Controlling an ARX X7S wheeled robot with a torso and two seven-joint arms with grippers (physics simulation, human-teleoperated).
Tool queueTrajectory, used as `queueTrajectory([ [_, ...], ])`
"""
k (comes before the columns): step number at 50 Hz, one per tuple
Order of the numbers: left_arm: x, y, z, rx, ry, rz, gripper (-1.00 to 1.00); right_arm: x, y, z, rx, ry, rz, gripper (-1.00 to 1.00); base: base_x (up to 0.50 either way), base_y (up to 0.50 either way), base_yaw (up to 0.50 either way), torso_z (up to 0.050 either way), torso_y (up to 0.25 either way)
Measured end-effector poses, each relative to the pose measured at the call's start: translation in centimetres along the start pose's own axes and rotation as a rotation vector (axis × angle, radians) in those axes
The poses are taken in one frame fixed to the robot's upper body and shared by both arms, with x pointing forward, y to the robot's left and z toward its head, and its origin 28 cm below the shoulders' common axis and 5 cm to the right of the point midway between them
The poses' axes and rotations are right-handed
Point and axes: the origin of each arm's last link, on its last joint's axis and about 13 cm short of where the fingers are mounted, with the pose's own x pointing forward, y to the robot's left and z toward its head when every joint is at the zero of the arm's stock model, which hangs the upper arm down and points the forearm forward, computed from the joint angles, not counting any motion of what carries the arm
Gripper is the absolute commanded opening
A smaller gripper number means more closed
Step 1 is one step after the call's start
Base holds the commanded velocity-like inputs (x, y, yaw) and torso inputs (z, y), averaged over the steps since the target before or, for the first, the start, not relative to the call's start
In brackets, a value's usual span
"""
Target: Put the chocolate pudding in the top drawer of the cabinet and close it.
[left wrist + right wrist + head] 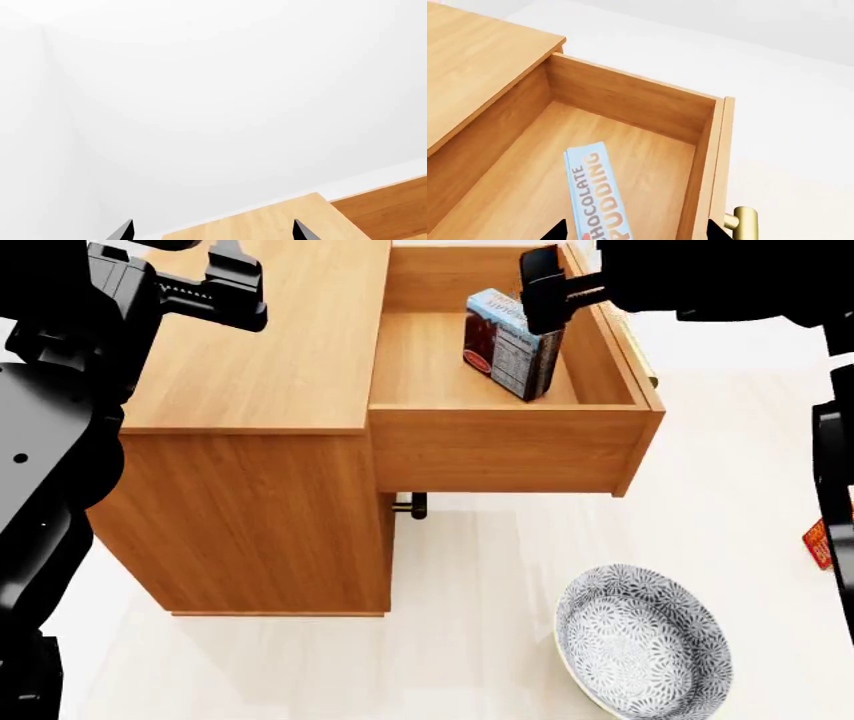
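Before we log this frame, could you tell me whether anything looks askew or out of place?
The chocolate pudding stands on end inside the open top drawer rather than lying flat, with the right gripper at its upper end. A patterned bowl sits on the floor beside the cabinet, tilted.

I see the top drawer (507, 445) pulled fully out of the cabinet (254, 370) and open from above; its floor is bare wood on the cabinet side of the upright chocolate pudding (507, 345), which stands near the handle-side wall. My right pincer (545, 290) sits over that box, so the gap there is tight. The cabinet's flat top by my left pincer (240, 285) is unobstructed; the bowl (643, 645) occupies the floor below the drawer front.
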Motion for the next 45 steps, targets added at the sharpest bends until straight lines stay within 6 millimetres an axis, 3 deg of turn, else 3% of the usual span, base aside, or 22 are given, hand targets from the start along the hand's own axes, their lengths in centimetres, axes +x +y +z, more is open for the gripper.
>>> queueTrajectory([
  [23,0.0,0.0,0.0,0.002,-0.004,0.002,1.00,-2.8,-1.9,2.1,0.056,-0.092,-0.067,1.00,0.00,0.00,0.00,0.000,0.000],
  [34,0.0,0.0,0.0,0.003,-0.005,0.003,1.00,-3.8,-3.4,1.5,0.094,-0.101,-0.127,1.00,0.00,0.00,0.00,0.000,0.000],
  [45,0.0,0.0,0.0,0.004,-0.003,0.004,1.00,-4.4,-5.1,-0.3,0.147,-0.083,-0.204,1.00,0.00,0.00,0.00,0.000,0.000],
])
